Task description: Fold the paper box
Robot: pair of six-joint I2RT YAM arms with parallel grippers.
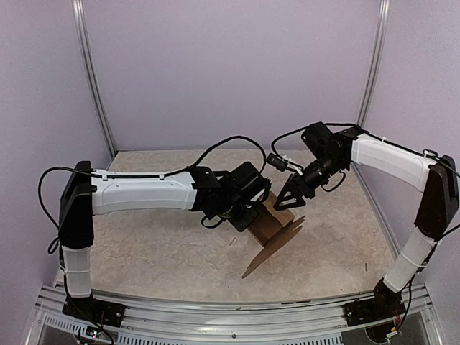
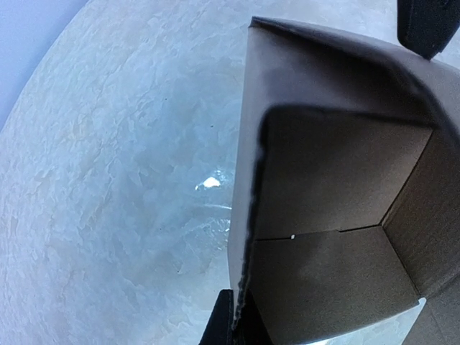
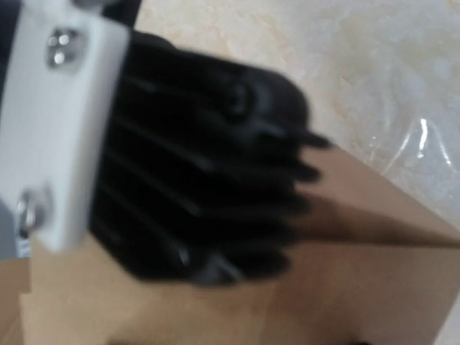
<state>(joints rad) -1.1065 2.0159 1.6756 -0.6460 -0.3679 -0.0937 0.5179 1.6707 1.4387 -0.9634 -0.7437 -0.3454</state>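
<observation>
Paper box (image 1: pixel 269 230) sits half-raised on the worktop (image 1: pixel 144 244), directly below my right gripper (image 1: pixel 291 205), which is spread, and against my left gripper (image 1: pixel 246 218), which is shut, so I judge: brace the wall left and press the flap down slowly, squarely.

Soft, even light overhead, faint shadows on the table (image 1: pixel 144 244). Ahead of my left wrist the view bows at its edges, one glare spot; the paper box (image 2: pixel 323 180) interior sits dark. Right wrist: blurred throughout.
</observation>
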